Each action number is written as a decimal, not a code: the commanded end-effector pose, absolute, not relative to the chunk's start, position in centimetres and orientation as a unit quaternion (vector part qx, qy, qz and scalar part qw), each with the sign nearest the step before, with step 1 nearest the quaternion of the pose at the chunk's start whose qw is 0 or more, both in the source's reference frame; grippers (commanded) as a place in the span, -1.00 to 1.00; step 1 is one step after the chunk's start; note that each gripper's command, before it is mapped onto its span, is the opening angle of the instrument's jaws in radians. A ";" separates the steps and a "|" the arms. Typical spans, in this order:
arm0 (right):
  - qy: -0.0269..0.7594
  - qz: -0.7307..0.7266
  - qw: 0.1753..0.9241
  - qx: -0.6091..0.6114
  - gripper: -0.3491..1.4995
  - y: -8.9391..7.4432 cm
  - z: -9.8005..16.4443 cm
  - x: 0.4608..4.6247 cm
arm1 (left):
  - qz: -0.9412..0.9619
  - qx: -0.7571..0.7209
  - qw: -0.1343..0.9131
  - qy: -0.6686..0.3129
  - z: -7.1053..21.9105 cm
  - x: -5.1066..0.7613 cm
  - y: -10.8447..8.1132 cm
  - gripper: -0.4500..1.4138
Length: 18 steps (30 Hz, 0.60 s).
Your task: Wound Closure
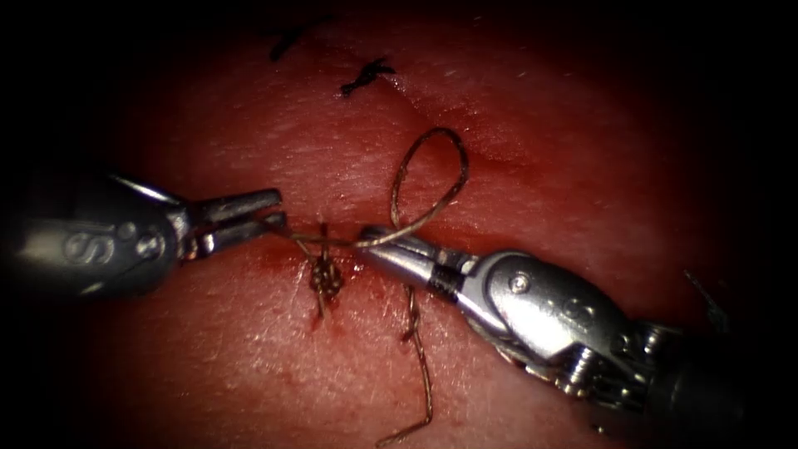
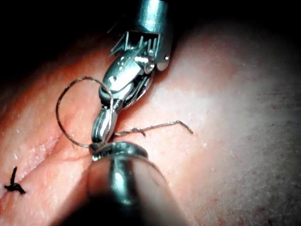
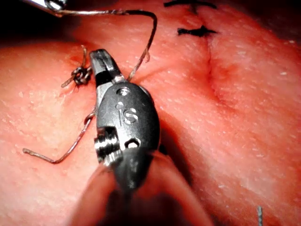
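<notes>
On the tissue (image 1: 532, 150) a brown thread (image 1: 453, 179) is tied in a knot (image 1: 325, 278) over the cut. My left tool (image 1: 281, 218) comes in from the left of the knot, jaws shut on the thread's end. From there the thread runs right to my right tool (image 1: 374, 241), lies across its shut jaws and curls into a loop above them. The right jaws (image 3: 102, 61) sit just right of the knot (image 3: 82, 74), and I see nothing clamped between them. A free tail (image 1: 424, 374) trails toward the front. Loop (image 2: 59, 110) and right tool (image 2: 100, 132) also appear in the left wrist view.
Two dark finished stitches with cut ends (image 1: 366, 76) (image 1: 287, 40) lie farther back along the cut. Red fluid (image 1: 274, 258) stains the tissue around the knot. A thin grey strand (image 1: 706, 299) lies at the far right, beside the right tool's shaft.
</notes>
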<state>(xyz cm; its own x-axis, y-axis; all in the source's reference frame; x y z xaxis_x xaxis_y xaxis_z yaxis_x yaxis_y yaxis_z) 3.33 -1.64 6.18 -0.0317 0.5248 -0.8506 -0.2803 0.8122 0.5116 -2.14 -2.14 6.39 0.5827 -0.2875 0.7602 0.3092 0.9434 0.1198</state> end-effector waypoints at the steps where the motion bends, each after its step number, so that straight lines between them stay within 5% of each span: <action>1: 0.667 0.288 0.679 0.104 -1.00 -1.5 6.2 3.45 | -0.162 -0.009 0.891 -0.424 6.5 -2.21 -2.2 -1.00; 18: 0.730 0.196 0.618 0.215 -1.00 -1.2 5.9 3.50 | -0.063 0.001 0.911 -0.408 6.7 -2.49 -1.9 -1.00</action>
<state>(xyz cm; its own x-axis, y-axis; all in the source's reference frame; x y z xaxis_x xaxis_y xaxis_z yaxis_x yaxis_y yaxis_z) 3.43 -1.25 5.85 -0.1377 0.5552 -0.8203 0.0855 0.8317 0.5486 -2.44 -1.92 6.73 0.6650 -0.1094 0.7388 0.1065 0.9930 0.0512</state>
